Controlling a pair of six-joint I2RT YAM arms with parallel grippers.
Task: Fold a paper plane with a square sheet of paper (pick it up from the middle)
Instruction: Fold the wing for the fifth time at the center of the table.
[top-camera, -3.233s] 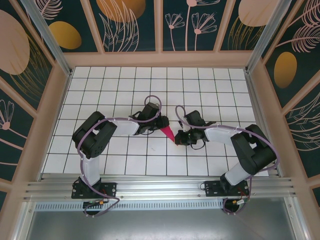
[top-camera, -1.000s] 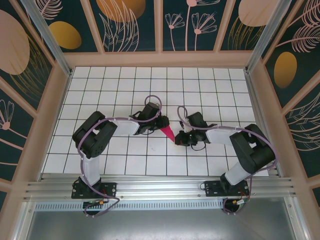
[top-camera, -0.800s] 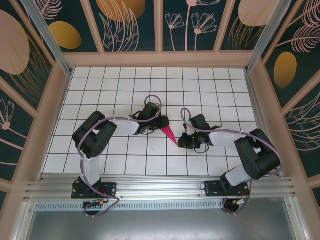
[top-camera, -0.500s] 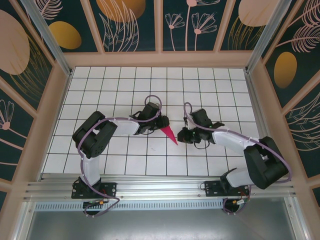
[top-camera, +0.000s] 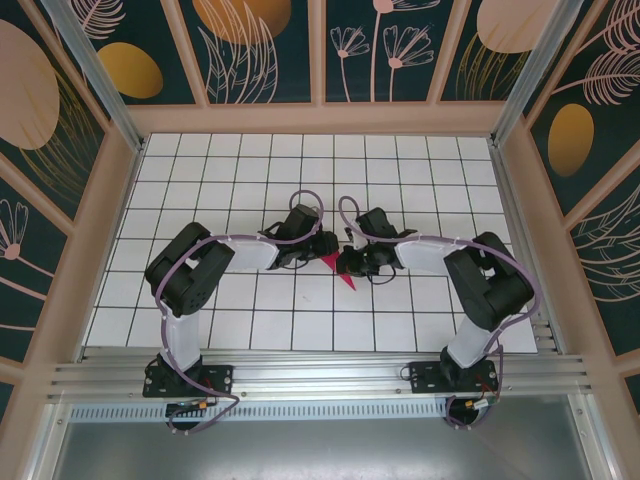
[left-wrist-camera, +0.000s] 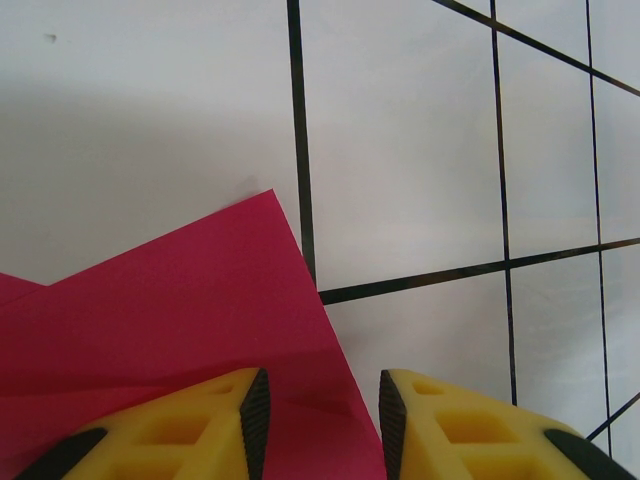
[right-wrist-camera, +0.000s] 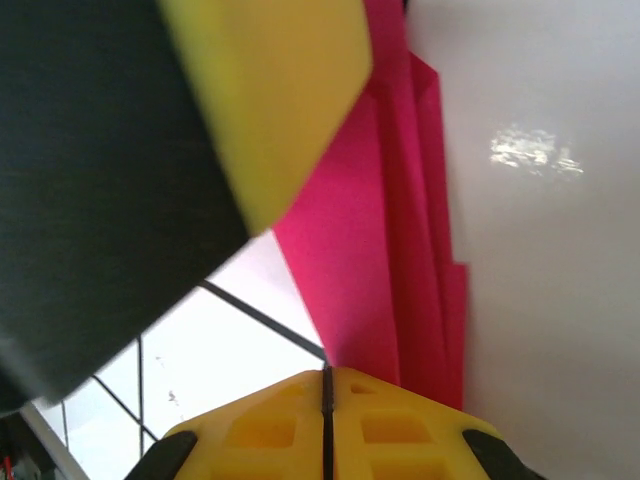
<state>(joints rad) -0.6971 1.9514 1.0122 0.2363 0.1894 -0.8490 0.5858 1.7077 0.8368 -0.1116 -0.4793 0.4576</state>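
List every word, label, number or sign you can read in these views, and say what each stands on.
No readable text.
The paper plane is plain pink, unmarked.
The table bears only black grid lines.
The wall panels carry leaf and flower drawings, no lettering.
The left fingers are bare yellow.
Any marking on the small device under the left arm's base is too small to read.

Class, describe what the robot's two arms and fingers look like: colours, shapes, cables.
The left arm and right arm both have black joint housings joined by white links. A lavender cable runs along each. The fingers are yellow with moulded cut-outs and black inner pads.
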